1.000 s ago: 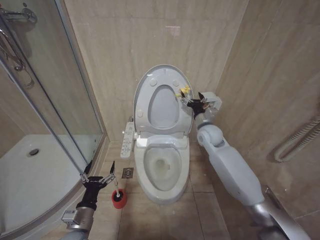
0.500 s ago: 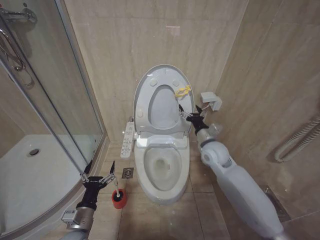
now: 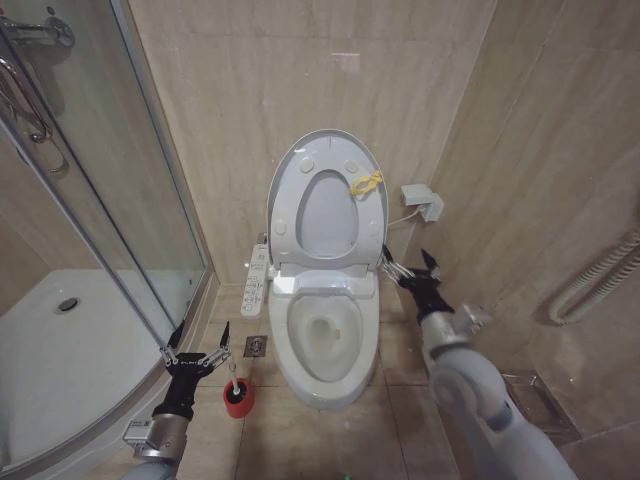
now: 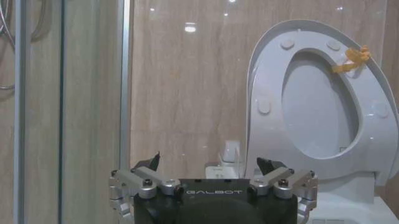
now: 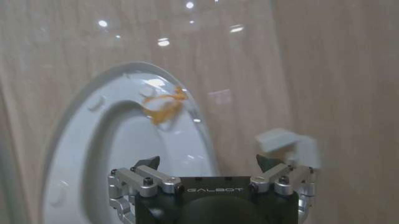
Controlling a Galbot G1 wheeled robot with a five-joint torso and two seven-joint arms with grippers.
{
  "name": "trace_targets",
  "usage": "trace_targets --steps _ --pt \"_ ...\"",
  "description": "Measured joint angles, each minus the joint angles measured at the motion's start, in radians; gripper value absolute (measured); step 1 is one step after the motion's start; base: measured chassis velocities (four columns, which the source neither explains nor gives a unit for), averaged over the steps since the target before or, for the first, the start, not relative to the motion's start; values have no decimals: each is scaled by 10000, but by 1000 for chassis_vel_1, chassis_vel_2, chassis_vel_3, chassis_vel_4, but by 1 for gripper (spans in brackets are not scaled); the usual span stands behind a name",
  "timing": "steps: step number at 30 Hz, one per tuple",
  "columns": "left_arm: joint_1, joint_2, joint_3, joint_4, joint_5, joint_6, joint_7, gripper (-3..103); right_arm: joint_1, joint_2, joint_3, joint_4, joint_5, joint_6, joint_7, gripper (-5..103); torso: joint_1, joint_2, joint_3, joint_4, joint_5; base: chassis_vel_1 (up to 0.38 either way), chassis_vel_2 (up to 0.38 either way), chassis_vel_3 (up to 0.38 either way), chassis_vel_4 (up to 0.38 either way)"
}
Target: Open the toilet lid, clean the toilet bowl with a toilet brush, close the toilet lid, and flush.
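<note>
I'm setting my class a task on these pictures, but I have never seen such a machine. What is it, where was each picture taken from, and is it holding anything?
It is a wheeled robot with two arms, standing in a bathroom. The head view looks down from a camera on its head. The toilet lid stands upright against the wall, with a yellow tie at its edge, so the toilet bowl lies open. On the floor to the robot's left, the toilet brush stands in a red holder cup, beside a glass shower enclosure.

The other two pictures come from cameras on the wrists, looking past each end effector. The left end effector is low, beside the brush, open and empty. The right end effector is beside the bowl, below a wall socket, also open and empty. Nothing is held.
</note>
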State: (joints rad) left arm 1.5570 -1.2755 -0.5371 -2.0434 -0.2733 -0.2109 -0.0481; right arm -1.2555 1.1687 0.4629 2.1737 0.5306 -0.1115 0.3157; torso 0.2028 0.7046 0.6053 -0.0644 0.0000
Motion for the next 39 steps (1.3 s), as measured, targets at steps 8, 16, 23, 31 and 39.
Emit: trace_targets --steps 8,16,23,31,39 --pt "0 -1 1 0 0 0 0 100 -1949 617 1462 -95 -1888 1267 -914 100 0 0 0 3 1 0 0 0 0" --pt "0 -1 1 0 0 0 1 100 -3881 1577 2008 407 -2400 2277 -1465 100 0 0 0 2 0 0 0 0 0" --pt "0 0 1 0 0 0 1 100 -4662 2043 1861 961 -2679 2560 -1560 100 1 0 0 2 -1 0 0 0 0" --pt "-1 -1 1 0 0 0 1 100 -4859 2324 1793 979 -3107 2749 -1503 100 2 0 1 4 -1 0 0 0 0" --pt "-1 -1 1 0 0 0 1 100 -4829 2313 1781 978 -3101 2742 -1485 100 2 -1 1 3 0 0 0 0 0"
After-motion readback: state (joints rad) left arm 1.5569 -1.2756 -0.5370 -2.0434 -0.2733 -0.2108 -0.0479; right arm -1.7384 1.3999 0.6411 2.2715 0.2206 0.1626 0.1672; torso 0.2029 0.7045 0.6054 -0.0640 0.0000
